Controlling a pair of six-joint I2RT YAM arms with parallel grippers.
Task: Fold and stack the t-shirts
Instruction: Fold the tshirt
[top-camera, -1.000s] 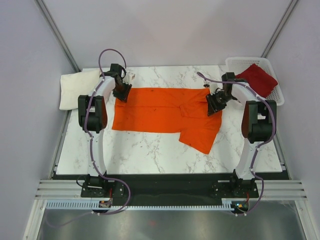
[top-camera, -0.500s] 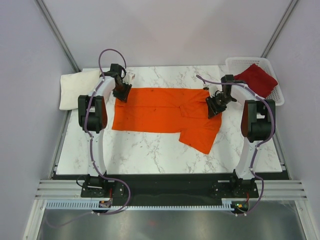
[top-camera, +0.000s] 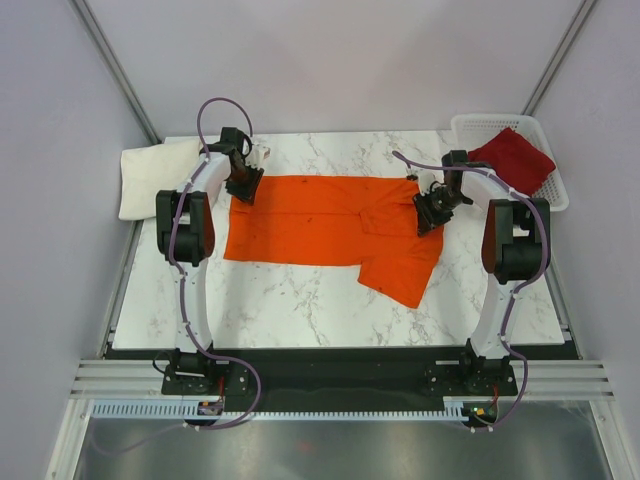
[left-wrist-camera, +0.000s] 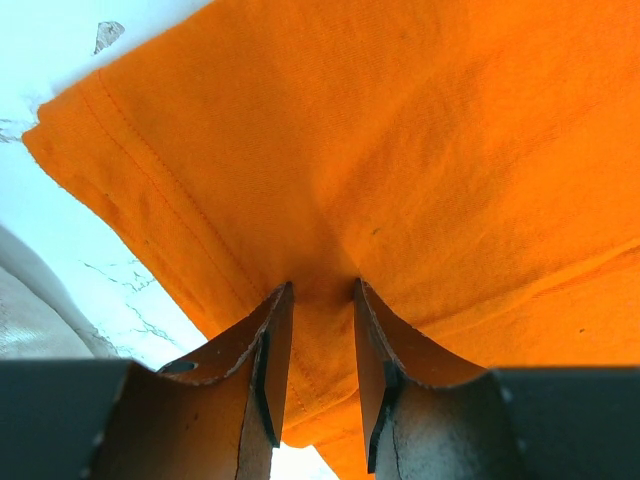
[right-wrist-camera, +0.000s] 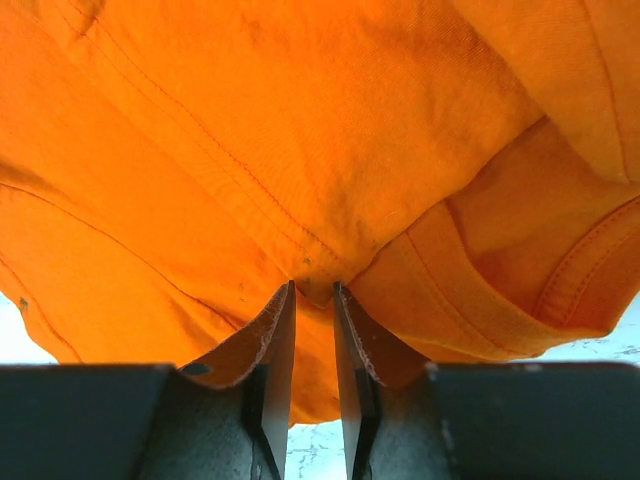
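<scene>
The orange t-shirt (top-camera: 320, 220) lies spread flat across the middle of the marble table, with one sleeve folded over toward the near right. My left gripper (top-camera: 243, 188) sits at its far left corner, part open around a ridge of the orange t-shirt (left-wrist-camera: 400, 150) that stands between the jaws (left-wrist-camera: 322, 290). At the far right edge of the shirt my right gripper (top-camera: 428, 212) pinches a fold of the orange t-shirt (right-wrist-camera: 300, 130) near a seam, its jaws (right-wrist-camera: 314, 288) close together. The cream-white t-shirt (top-camera: 150, 178) lies folded at the far left. The dark red t-shirt (top-camera: 515, 158) rests in the basket.
A white lattice basket (top-camera: 470, 125) stands at the far right corner of the table. The marble tabletop (top-camera: 300, 310) shows bare in front of the orange shirt. Grey walls close in on the left, right and back.
My right gripper's jaws have narrowed onto the orange cloth and it has shifted slightly. The left gripper and the shirts have not moved.
</scene>
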